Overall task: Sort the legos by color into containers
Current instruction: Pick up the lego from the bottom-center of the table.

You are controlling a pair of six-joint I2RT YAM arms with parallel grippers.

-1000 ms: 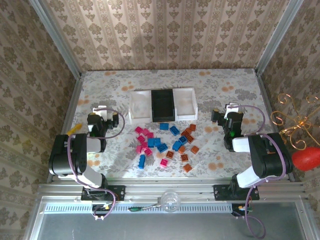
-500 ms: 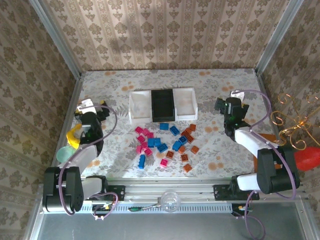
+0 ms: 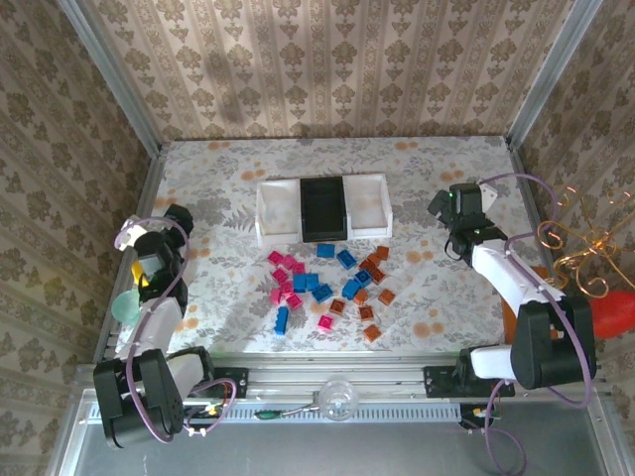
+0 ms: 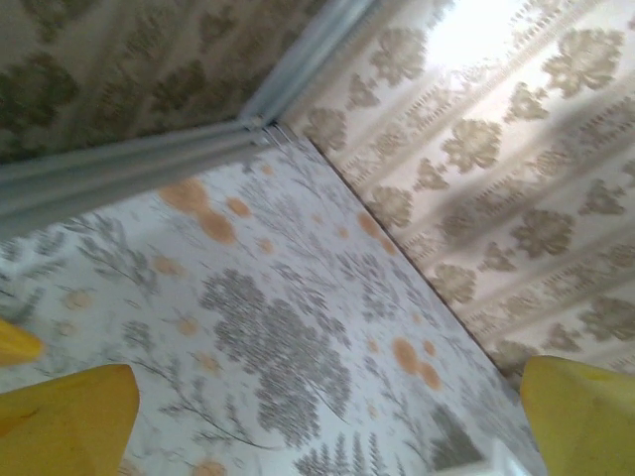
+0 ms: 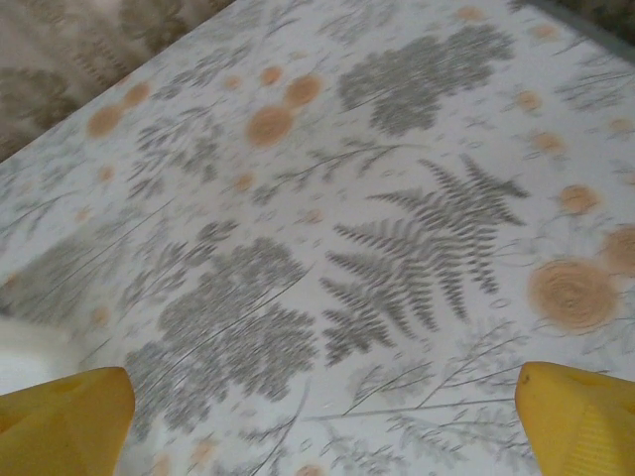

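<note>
**A:** What has moved since a second ago?

**B:** Both my arms. They were folded low beside the bricks and have risen higher above the desk [image 3: 446, 159]. The left one has swung out to the left edge. The legos [image 3: 327, 283] lie where they lay.

**A:** And your left jaws?

**B:** Released. In my left wrist view, my yellow fingertips [image 4: 60, 407] stand wide apart over the flowered cloth, near the back left corner. Something yellow [image 3: 140, 281] and a pale green round thing [image 3: 124, 305] sit just beside that arm.

**A:** The containers?

**B:** Three trays joined in a row at the middle back: a white tray [image 3: 279, 210], a black tray [image 3: 323, 206] and another white tray [image 3: 365, 204].

**A:** Where are the bricks?

**B:** Loose on the desk just in front of the trays: pink bricks [image 3: 277, 296] mostly at the left, blue bricks [image 3: 321, 293] in the middle, orange-brown bricks [image 3: 386, 296] at the right.

**A:** Your right jaws?

**B:** Released too. They hang right of the trays and apart from the bricks, with the fingertips [image 5: 580, 421] spread over a fern print.
</note>
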